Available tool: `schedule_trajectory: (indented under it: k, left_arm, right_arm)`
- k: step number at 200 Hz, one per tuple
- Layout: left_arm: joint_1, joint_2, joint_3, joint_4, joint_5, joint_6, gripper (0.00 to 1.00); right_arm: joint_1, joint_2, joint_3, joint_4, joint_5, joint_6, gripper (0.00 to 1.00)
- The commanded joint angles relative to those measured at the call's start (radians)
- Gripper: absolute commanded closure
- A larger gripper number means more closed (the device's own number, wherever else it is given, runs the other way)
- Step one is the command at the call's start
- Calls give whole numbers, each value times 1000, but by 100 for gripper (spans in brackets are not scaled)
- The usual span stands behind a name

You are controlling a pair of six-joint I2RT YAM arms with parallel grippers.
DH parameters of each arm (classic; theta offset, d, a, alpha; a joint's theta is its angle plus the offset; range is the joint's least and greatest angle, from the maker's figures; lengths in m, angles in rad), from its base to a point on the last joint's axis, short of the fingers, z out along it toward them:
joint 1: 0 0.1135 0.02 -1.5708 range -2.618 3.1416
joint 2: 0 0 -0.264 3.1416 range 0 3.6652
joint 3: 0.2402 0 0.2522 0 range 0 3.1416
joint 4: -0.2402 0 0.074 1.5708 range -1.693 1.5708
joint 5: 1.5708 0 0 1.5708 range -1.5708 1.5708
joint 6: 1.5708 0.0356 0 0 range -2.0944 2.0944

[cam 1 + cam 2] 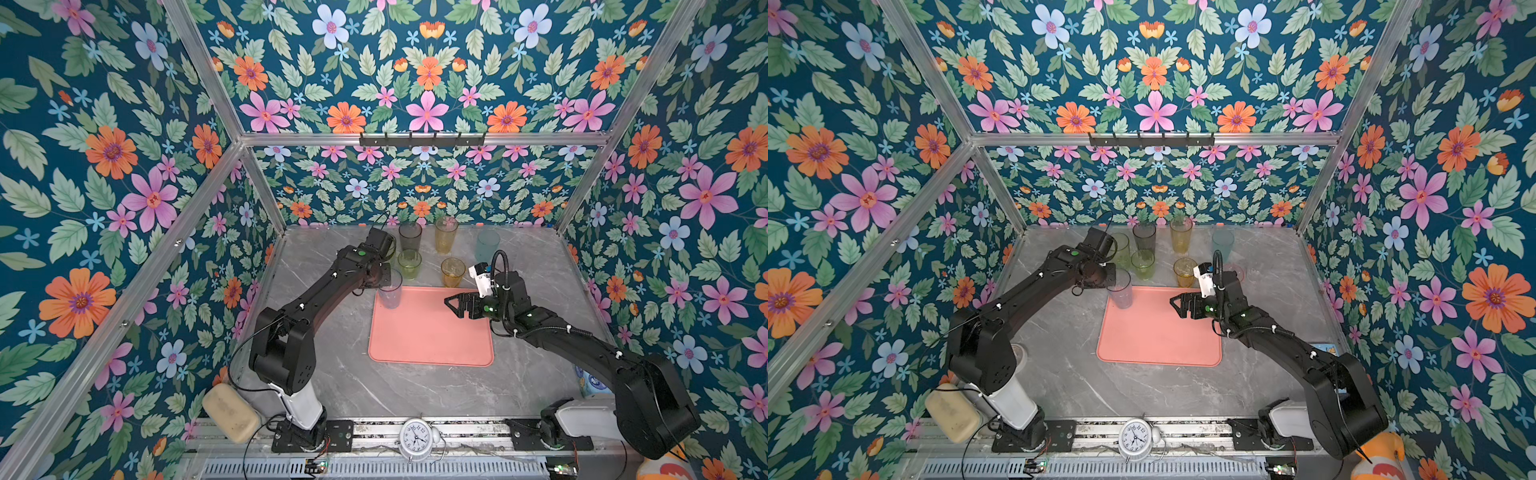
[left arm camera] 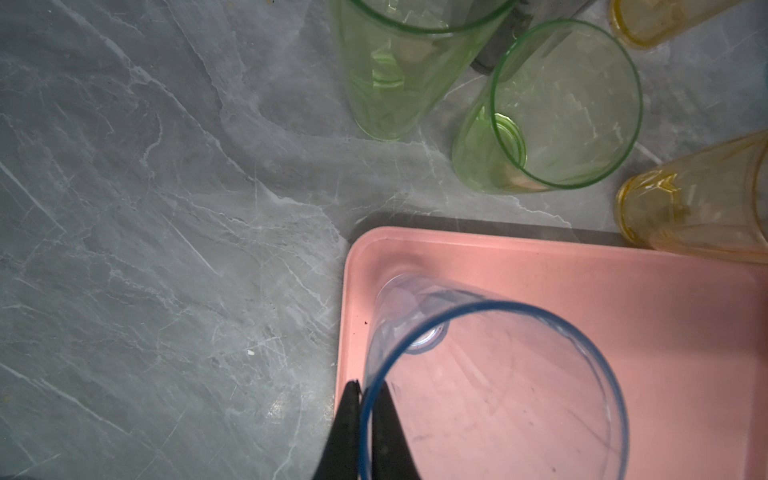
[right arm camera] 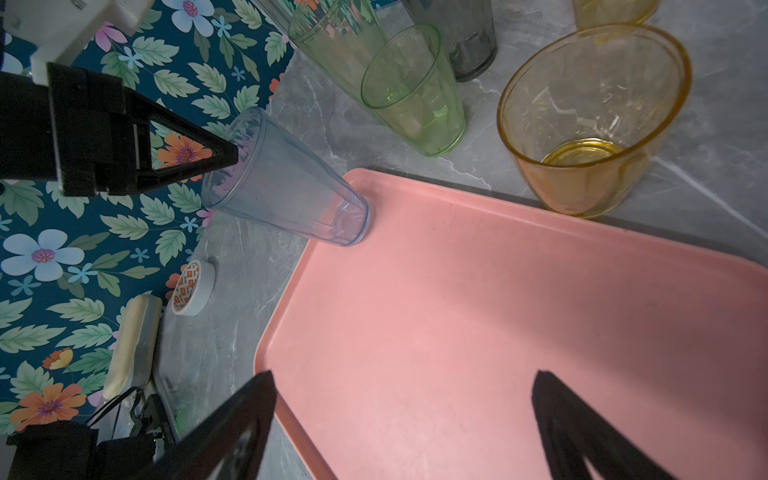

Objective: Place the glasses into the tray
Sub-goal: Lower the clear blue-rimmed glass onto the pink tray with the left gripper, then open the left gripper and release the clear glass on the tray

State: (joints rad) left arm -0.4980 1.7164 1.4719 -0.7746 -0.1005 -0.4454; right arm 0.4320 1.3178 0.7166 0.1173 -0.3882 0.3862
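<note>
The salmon-pink tray (image 1: 428,332) (image 1: 1158,332) lies in the middle of the marble table. A tall pale blue glass (image 1: 390,295) (image 2: 490,374) (image 3: 286,183) stands upright in its far left corner. My left gripper (image 1: 384,279) (image 2: 365,386) is shut on this glass's rim, one finger inside and one outside. My right gripper (image 1: 451,305) (image 3: 405,376) hangs open and empty over the tray's far right part. Behind the tray stand a short green glass (image 1: 409,264), a short amber glass (image 1: 452,272), a smoky grey glass (image 1: 410,237), a tall amber glass (image 1: 446,235) and a bluish glass (image 1: 488,245). A tall green glass (image 1: 1121,249) is partly hidden by the left arm.
A white alarm clock (image 1: 417,438) sits on the front rail between the arm bases. A beige block (image 1: 230,411) lies at the front left, and a tape roll (image 3: 193,286) on the table left of the tray. Floral walls enclose three sides.
</note>
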Motion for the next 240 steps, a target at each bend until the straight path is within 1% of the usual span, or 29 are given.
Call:
schedule_trajectory:
  k: [1, 28, 80, 146, 179, 206, 240]
  left_arm:
    - [3, 7, 5, -8, -9, -8, 99]
    - [3, 15, 5, -15, -23, -12, 97]
    - [3, 32, 15, -26, -20, -12, 81]
    - [4, 19, 30, -28, -1, -12, 67]
    - [4, 8, 49, -44, -21, -12, 60]
    - [4, -2, 65, -53, -35, -10, 57]
    - [5, -23, 90, -66, -17, -19, 53]
  right_arm:
    - [0, -7, 1, 1, 8, -8, 3]
    - [0, -12, -1, -1, 16, -9, 3]
    - [1, -12, 0, -2, 25, -7, 3]
    - [1, -12, 1, -5, 23, -8, 3]
    - [0, -12, 1, -5, 26, -8, 3]
    - [0, -12, 0, -4, 27, -8, 3]
    - [1, -15, 0, -5, 31, -9, 3]
